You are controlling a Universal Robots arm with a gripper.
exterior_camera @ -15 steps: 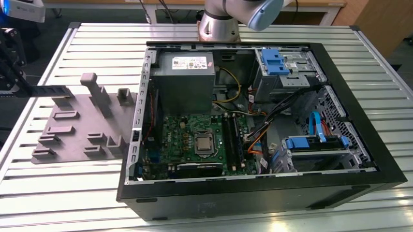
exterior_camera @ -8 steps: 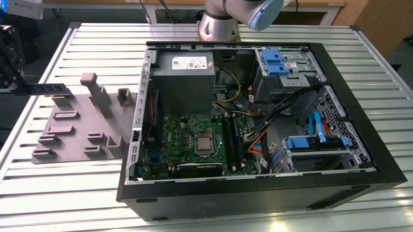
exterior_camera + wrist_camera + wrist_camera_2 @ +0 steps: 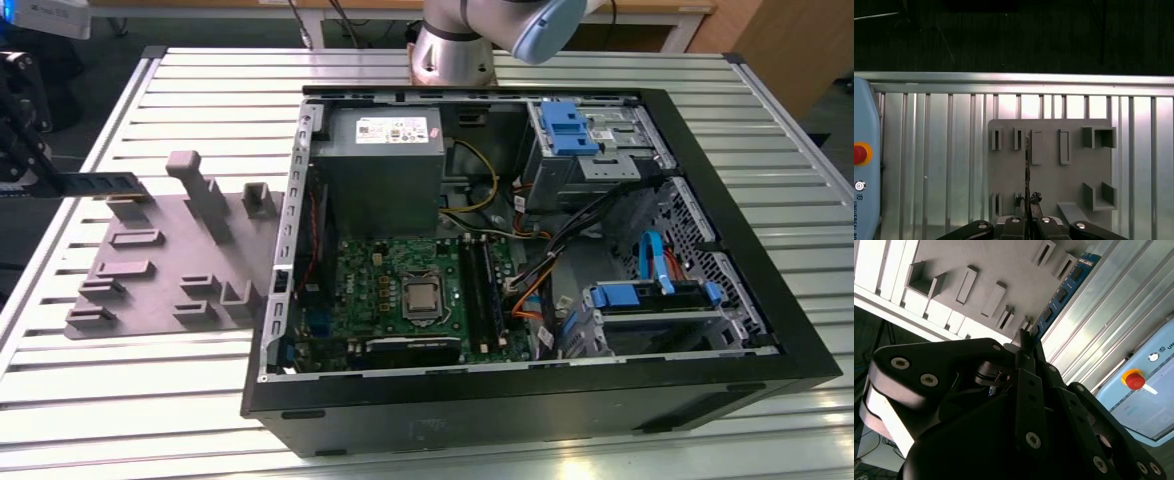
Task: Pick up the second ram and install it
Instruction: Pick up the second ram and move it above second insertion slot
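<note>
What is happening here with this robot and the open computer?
The robot arm's gripper is shut on the second ram and holds it near its middle over the grey fixture plate. The plate lies at the exterior view's left of the open computer case. The stick is not yet at the motherboard inside the case, so the installing is not done.

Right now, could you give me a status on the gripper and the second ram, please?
Gripper shut on the second ram. Ram held over the grey fixture plate, outside the computer case. No obstruction seen around it.
</note>
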